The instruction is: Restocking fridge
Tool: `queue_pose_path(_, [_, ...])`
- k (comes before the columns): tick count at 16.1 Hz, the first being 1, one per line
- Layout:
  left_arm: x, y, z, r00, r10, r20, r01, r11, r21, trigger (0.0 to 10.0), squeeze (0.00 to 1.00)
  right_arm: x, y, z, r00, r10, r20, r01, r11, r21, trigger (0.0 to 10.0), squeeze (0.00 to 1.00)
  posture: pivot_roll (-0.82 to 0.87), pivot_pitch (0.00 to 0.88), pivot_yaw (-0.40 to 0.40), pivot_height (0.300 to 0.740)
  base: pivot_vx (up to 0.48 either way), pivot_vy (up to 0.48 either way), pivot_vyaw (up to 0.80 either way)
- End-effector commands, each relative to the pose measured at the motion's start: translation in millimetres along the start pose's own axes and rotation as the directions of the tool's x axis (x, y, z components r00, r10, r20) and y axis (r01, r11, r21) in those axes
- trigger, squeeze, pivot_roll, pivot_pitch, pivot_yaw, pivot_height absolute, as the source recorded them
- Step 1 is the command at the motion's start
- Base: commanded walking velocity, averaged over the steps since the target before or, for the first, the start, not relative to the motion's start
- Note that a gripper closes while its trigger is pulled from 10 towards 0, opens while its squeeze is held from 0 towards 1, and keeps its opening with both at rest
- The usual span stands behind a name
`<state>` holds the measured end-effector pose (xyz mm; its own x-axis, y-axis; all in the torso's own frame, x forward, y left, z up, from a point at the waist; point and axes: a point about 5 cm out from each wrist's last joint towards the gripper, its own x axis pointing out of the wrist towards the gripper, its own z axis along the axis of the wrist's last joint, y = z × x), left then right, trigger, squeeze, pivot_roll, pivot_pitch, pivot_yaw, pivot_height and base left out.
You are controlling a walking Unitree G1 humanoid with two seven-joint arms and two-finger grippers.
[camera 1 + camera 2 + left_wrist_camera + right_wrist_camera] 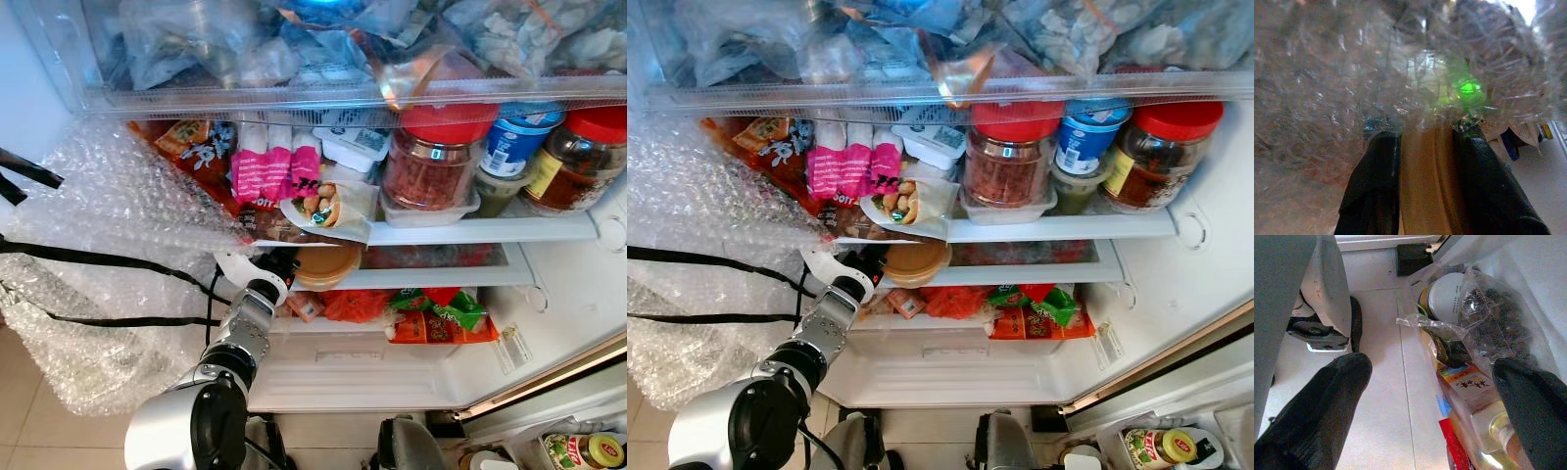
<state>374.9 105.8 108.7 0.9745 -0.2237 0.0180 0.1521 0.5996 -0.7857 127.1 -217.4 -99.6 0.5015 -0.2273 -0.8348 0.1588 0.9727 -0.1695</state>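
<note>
My left arm reaches up into the open fridge. Its gripper (pixel 281 266) is at the left end of the lower shelf (pixel 441 278), shut on a round tan tub (pixel 327 264). In the left wrist view the two black fingers (pixel 1371 186) press on either side of the tan tub (pixel 1422 191), with bubble wrap (pixel 1352 88) right behind it. My right gripper (pixel 1432 369) hangs open over the tiled floor, beside a clear bag of groceries (pixel 1474 328).
Bubble wrap (pixel 108 245) crossed by black straps covers the fridge's left side. The shelf above holds pink packs (pixel 265 168), a wrapped sandwich (pixel 328 206), red-lidded jars (pixel 436 162) and a blue-lidded tub (pixel 514 137). Red and green packets (pixel 431 315) lie lower down. A full drawer (pixel 343 93) sits on top.
</note>
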Motion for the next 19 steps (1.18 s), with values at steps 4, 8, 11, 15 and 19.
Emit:
queue_pose_path(4, [0.9, -1.6, 0.2, 1.000, -0.007, -0.001, 0.007, 1.000, -0.014, 10.0, 1.00, -2.9, 8.8, -11.6, 0.999, 0.031, -0.037, -0.031, 1.000, -0.004, 10.0, 0.00, -0.08, 0.174, 0.057, 0.644, 0.000, 0.000, 0.00])
queue_pose_path(8, [-0.8, 0.6, 3.5, 1.000, -0.028, 0.006, 0.028, 1.000, 0.011, 10.0, 0.00, -3.0, 13.5, -10.6, 0.999, 0.035, -0.033, -0.035, 0.999, -0.005, 10.0, 0.00, -0.07, 0.173, 0.060, 0.644, 0.000, 0.000, 0.00])
queue_pose_path(11, [-1.7, 0.4, 6.4, 0.998, -0.056, 0.015, 0.056, 0.998, 0.022, 10.0, 0.00, -3.1, 15.6, -10.4, 0.999, 0.042, -0.031, -0.043, 0.999, -0.021, 10.0, 0.00, -0.07, 0.171, 0.063, 0.644, 0.000, 0.000, 0.00])
queue_pose_path(15, [-5.3, 3.0, 9.9, 0.997, -0.082, 0.014, 0.081, 0.994, 0.076, 10.0, 0.00, -3.3, 16.8, -10.9, 0.999, 0.042, -0.033, -0.043, 0.999, -0.019, 10.0, 0.00, -0.06, 0.167, 0.067, 0.644, 0.000, 0.000, 0.00])
queue_pose_path(19, [-15.4, 8.5, 8.6, 0.993, -0.115, 0.001, 0.113, 0.979, 0.167, 10.0, 0.00, -2.9, 14.3, -10.5, 0.998, 0.043, -0.036, -0.043, 0.999, -0.022, 10.0, 0.00, -0.06, 0.168, 0.067, 0.644, 0.000, 0.000, 0.00])
